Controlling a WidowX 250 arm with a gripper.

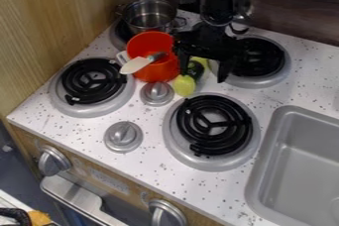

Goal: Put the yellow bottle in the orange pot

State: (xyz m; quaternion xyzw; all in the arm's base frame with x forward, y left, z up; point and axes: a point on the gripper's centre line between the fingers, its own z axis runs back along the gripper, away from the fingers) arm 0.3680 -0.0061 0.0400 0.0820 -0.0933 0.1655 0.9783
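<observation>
The black gripper (pixel 202 73) hangs at the upper middle, open, its two fingers spread wide apart. The yellow bottle (pixel 185 85), yellow-green with a dark middle part, lies on the counter below it, partly hidden behind the left finger. Whether the gripper touches the bottle, I cannot tell. Just left of the gripper is the orange pot (pixel 149 44), its pale handle pointing left. A spatula (pixel 136 65) with a white blade and darker handle lies across the pot's front.
Behind the orange pot, a metal pot (pixel 149 15) stands on the back left burner. Other black coil burners (pixel 213 125) and grey knobs (pixel 123 136) surround the bottle. The grey sink (pixel 301 163) lies at the right, and a wooden wall (pixel 59 27) rises at the left.
</observation>
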